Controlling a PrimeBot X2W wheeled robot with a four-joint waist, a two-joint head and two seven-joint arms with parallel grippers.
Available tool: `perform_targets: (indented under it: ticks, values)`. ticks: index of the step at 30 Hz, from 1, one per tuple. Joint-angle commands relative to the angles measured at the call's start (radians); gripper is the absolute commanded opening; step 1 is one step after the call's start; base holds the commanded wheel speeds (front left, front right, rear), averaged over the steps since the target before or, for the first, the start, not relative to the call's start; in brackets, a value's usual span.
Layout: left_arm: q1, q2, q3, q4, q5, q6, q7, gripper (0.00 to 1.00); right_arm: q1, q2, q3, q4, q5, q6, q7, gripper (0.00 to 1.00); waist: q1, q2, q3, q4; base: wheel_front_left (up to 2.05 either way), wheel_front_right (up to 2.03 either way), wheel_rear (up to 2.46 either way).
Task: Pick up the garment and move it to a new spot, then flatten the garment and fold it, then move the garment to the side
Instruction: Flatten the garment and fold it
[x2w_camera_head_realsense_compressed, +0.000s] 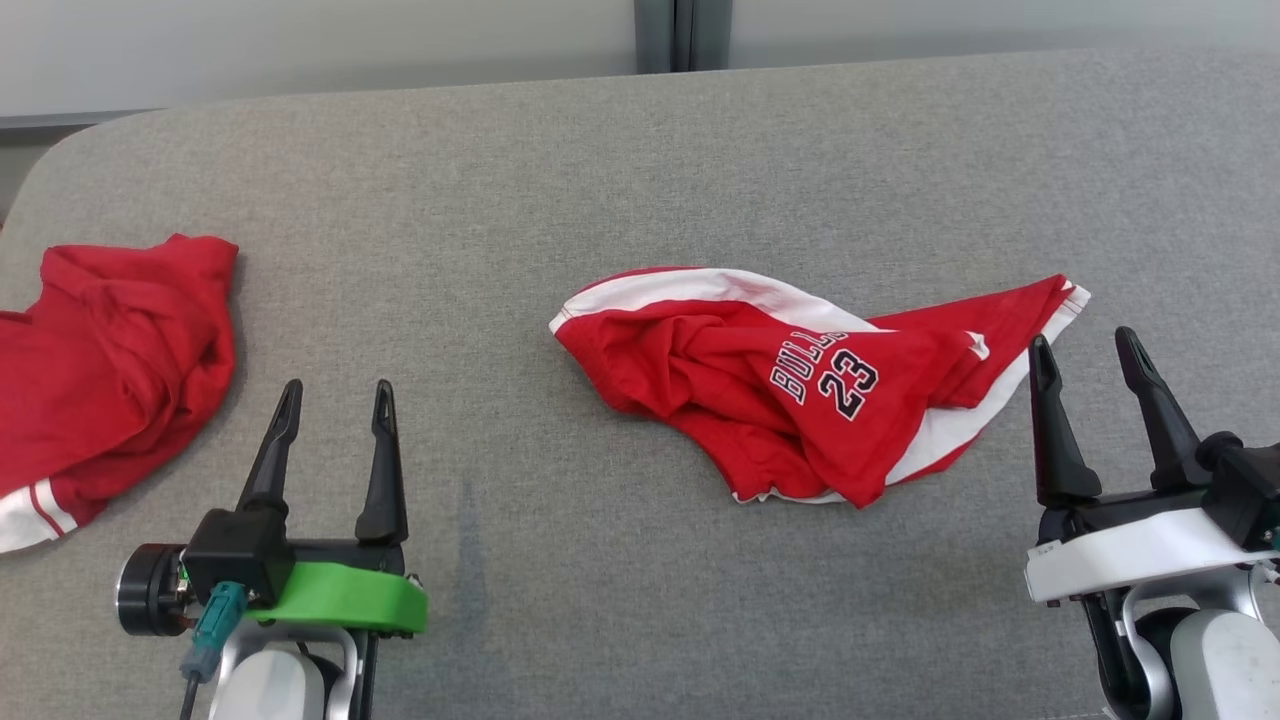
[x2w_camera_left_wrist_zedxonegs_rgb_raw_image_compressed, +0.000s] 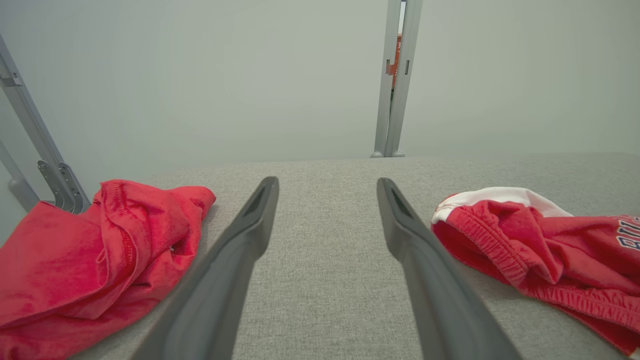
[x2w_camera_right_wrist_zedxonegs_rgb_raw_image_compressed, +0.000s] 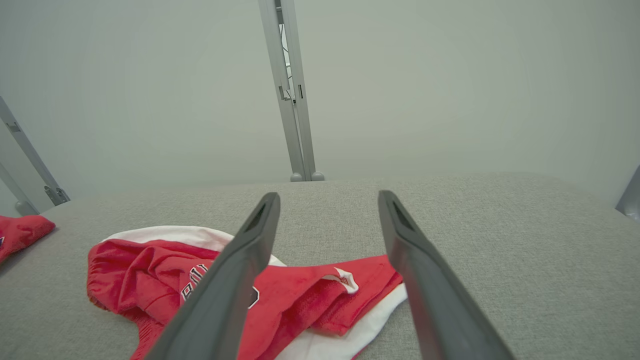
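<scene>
Left pincer (x2w_camera_head_realsense_compressed: 337, 388): wide, empty | Right pincer (x2w_camera_head_realsense_compressed: 1082, 338): wide, empty | Red garment (x2w_camera_head_realsense_compressed: 790, 385): crumpled on grey table (x2w_camera_head_realsense_compressed: 600, 180) between pincers, just beside the right one | Another red cloth (x2w_camera_head_realsense_compressed: 110, 370): left of left pincer

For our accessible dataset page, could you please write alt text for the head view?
A crumpled red and white garment printed BULLS 23 lies on the grey table, its right end near the open right gripper. The open left gripper hangs at lower left, beside a second red garment at the table's left edge.
</scene>
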Motion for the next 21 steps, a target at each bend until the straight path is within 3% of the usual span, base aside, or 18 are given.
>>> perform_targets:
  ticks: [1,12,21]
  values:
    - [0.009,0.009,0.001,-0.003,0.003,0.005,0.0,1.0,0.004,-0.001,-0.001,-0.003,0.006,-0.001,0.002,1.0,0.0,0.0,0.001,-0.001,0.0,0.0,0.0]
    - [-0.012,0.011,-0.007,-0.004,-0.001,0.009,0.0,1.0,-0.017,-0.009,0.007,0.04,0.016,-0.001,0.025,1.0,0.0,0.0,0.019,0.003,0.0,0.0,0.0]
    - [-0.05,-0.001,-0.027,-0.007,-0.006,0.009,0.0,1.0,-0.112,-0.022,0.112,0.252,0.075,-0.001,0.05,1.0,0.0,0.0,0.071,0.028,0.0,0.0,0.0]
